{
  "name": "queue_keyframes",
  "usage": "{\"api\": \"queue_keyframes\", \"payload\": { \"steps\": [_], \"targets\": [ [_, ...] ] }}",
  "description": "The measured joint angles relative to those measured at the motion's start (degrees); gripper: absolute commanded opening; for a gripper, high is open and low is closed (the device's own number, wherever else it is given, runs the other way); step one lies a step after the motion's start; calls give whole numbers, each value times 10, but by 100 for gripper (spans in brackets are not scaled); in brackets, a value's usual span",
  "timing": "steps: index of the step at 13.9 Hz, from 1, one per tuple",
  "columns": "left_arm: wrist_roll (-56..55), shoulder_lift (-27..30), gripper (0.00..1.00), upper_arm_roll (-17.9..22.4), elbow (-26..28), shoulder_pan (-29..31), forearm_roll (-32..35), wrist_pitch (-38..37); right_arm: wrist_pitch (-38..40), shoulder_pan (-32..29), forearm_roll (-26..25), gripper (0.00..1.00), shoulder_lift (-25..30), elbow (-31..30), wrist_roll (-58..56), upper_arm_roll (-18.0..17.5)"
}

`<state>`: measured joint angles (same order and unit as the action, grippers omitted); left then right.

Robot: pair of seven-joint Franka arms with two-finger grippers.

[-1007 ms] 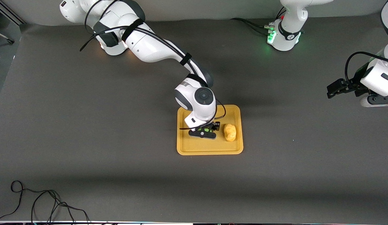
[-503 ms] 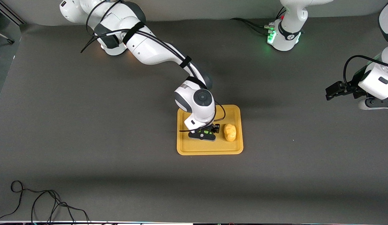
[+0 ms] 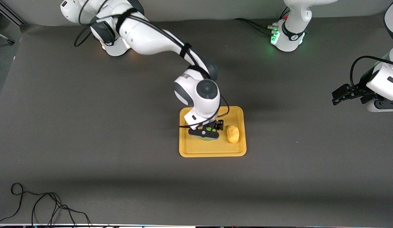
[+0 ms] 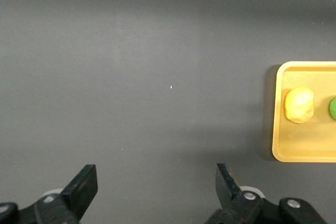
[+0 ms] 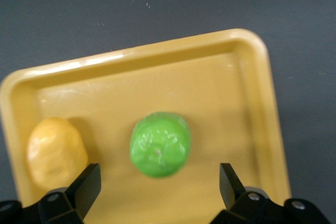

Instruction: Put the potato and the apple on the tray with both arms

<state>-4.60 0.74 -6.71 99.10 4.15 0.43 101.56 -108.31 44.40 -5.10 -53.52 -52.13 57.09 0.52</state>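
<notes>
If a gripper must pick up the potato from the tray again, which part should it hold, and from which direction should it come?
Probably from straight above, closing the fingers across the narrow middle of the potato. It lies flat on the tray, an oval with its long axis running nearer-to-farther from the front camera. The apple lies beside it, apart, so one finger likely fits between them. The low rim makes a side approach awkward.
</notes>
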Motion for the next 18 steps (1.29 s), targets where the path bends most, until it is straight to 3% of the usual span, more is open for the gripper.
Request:
{"api": "queue_keyframes", "payload": {
  "steps": [3, 7, 14, 18],
  "targets": [
    [3, 0, 100, 2, 0, 0, 0, 4, 105, -21, 1, 100, 87, 3, -19, 1],
    [5, 0, 100, 4, 0, 1, 0, 4, 210, -98, 2, 100, 185, -30, -176, 7],
    [6, 0, 100, 4, 1, 2, 0, 8, 193, -283, 20, 100, 411, -269, -470, 17],
    [6, -2, 100, 4, 1, 3, -5, 10, 160, -394, 36, 100, 483, -366, -593, 17]
  ]
}}
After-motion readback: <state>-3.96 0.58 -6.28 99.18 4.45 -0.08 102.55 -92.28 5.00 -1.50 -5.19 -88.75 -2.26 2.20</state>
